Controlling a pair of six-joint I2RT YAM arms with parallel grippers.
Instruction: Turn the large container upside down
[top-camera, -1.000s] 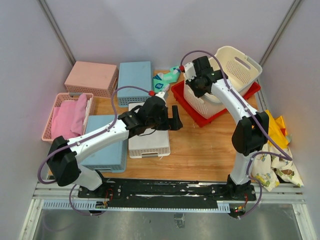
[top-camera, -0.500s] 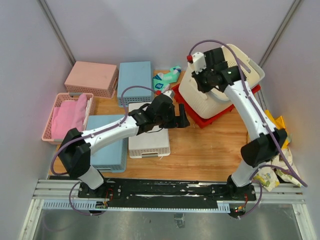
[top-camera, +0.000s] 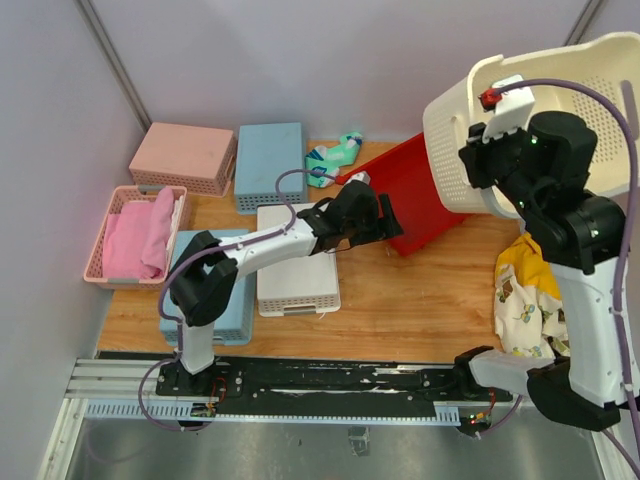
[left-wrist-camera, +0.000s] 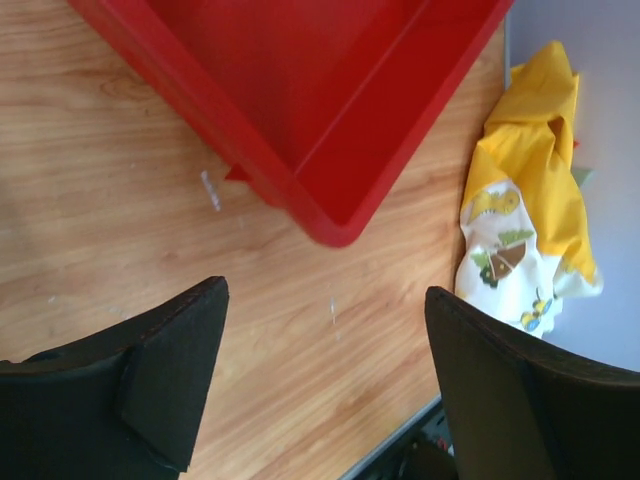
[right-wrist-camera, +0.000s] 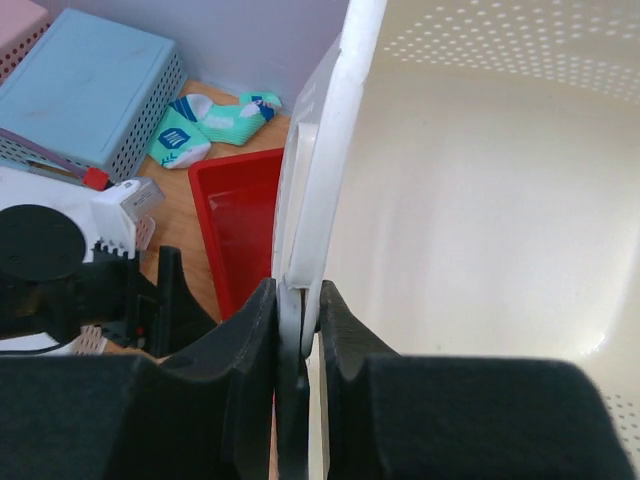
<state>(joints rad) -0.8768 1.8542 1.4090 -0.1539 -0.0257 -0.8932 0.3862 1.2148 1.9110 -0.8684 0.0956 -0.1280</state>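
Observation:
The large cream container (top-camera: 455, 130) hangs high in the air at the upper right, tipped on its side with its outer wall facing left. My right gripper (top-camera: 478, 165) is shut on its rim; the right wrist view shows the jaws (right-wrist-camera: 298, 300) pinching the thin white rim, with the container's perforated inside (right-wrist-camera: 480, 200) to the right. My left gripper (top-camera: 385, 225) is open and empty, low over the wood beside the near corner of the red tray (top-camera: 405, 195). In the left wrist view it (left-wrist-camera: 325, 370) hangs over bare wood just short of the tray (left-wrist-camera: 300, 100).
A white upturned basket (top-camera: 297, 265) lies under my left arm. Blue baskets (top-camera: 270, 160) (top-camera: 215, 295), a pink one (top-camera: 185, 155) and a pink basket of cloth (top-camera: 135, 230) fill the left. Socks (top-camera: 335, 155) lie at the back, and a yellow cloth (top-camera: 525, 290) on the right.
My right arm has swung the container up off the red tray, high and to the right. My left gripper has moved right to the tray's near corner.

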